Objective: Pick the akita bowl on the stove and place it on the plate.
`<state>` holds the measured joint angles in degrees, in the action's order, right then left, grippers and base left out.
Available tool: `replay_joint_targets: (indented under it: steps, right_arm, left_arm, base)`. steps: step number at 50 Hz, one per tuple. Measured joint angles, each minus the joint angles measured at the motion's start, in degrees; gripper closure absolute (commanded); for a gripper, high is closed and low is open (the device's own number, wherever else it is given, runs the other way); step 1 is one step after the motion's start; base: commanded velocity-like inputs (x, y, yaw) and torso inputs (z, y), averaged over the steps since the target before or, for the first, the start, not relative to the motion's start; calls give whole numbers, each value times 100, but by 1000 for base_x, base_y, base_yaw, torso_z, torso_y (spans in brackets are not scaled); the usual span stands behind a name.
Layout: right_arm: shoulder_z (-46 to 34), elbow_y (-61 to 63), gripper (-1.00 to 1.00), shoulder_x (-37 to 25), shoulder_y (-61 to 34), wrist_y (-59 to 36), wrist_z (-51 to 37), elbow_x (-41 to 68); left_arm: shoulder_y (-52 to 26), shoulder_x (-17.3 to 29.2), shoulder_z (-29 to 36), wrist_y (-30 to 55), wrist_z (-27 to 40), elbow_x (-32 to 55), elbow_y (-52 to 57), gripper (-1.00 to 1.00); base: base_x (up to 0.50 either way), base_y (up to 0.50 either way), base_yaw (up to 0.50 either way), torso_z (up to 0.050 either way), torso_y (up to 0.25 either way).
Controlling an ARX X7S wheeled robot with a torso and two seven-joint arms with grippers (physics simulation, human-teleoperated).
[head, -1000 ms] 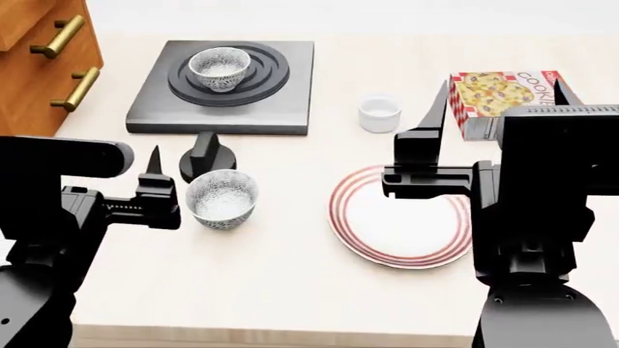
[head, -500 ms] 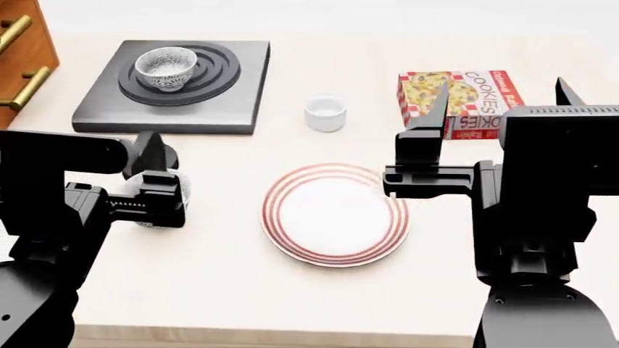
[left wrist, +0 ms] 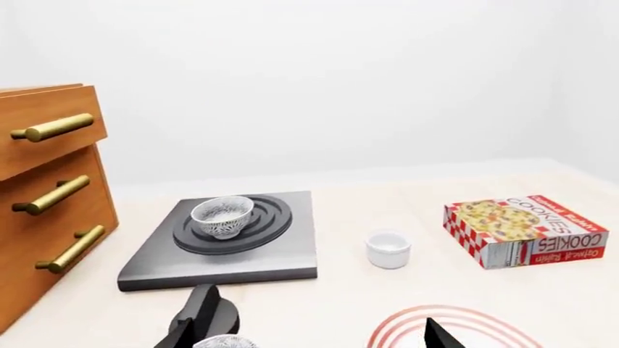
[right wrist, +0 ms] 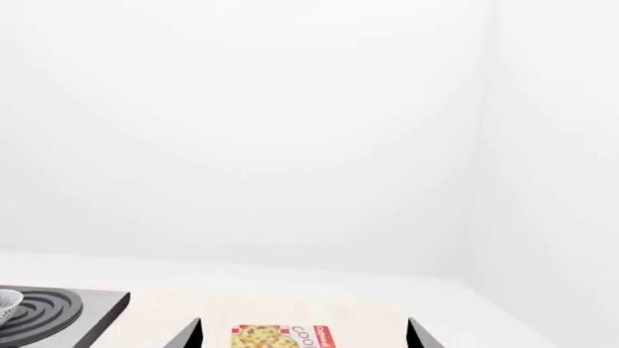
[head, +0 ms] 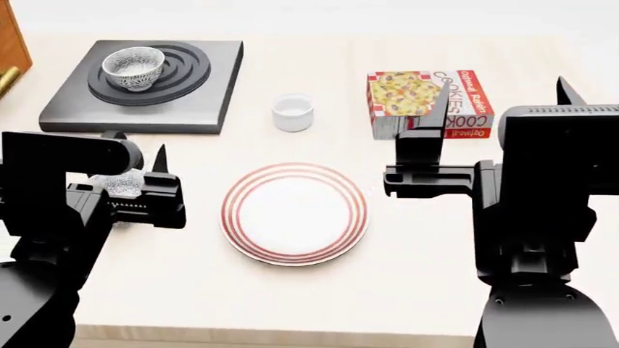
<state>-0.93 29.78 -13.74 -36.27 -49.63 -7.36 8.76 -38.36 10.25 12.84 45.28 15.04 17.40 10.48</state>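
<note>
Nearest the robot, the left gripper [head: 159,170] and right gripper [head: 498,98] both hover spread and empty above the tabletop [head: 290,297]. The plate [head: 294,212] lies bare between them. Beyond the plate and off to its left, the akita bowl [head: 133,67] sits upright on the stove [head: 143,87] burner rings, well apart from both grippers. By my reading, nothing is done: reaching, grasping and placing all remain.

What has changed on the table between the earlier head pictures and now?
Everything in the head view slid leftward: the camera turned, the things did not. The plate now lies central. The akita bowl stays on the stove; neither the left gripper nor right gripper grasped anything.
</note>
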Motion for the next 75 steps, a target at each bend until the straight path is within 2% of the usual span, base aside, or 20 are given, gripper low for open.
replay_joint_targets:
  steps: [13,75]
  right_arm:
    - [-44,-7,-100,-43,-2,-4,-19,15]
    - [-105,-30,-100,-135,-13,4,-145,141]
  left_arm:
    - [2,25,24,-14,31,34,-2,-100]
    - [-107,131,147,-4,144,206,-6,-100]
  base:
    - [39,0,0,0,0]
    - [244,0,0,0,0]
